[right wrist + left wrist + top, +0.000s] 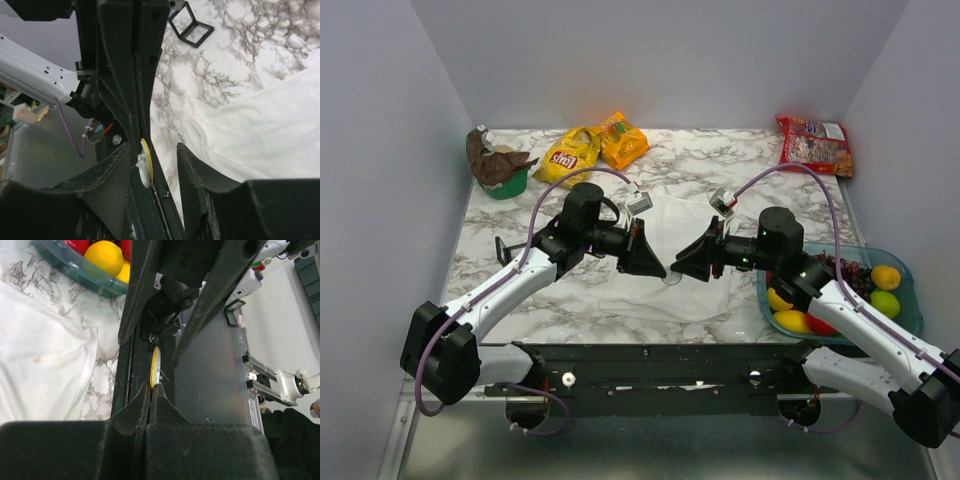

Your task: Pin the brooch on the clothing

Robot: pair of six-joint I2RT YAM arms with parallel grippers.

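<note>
We're at the prep step, we reckon, with both arms meeting well above the white clothing (665, 225) on the worktop (720, 160). Left pincer (659, 269) is clamped shut on the brooch (155, 371), edge-on at its tips. Right pincer (155, 150) stands open around it. Next it probably needs to close squarely on the disc without knocking it loose.
</note>
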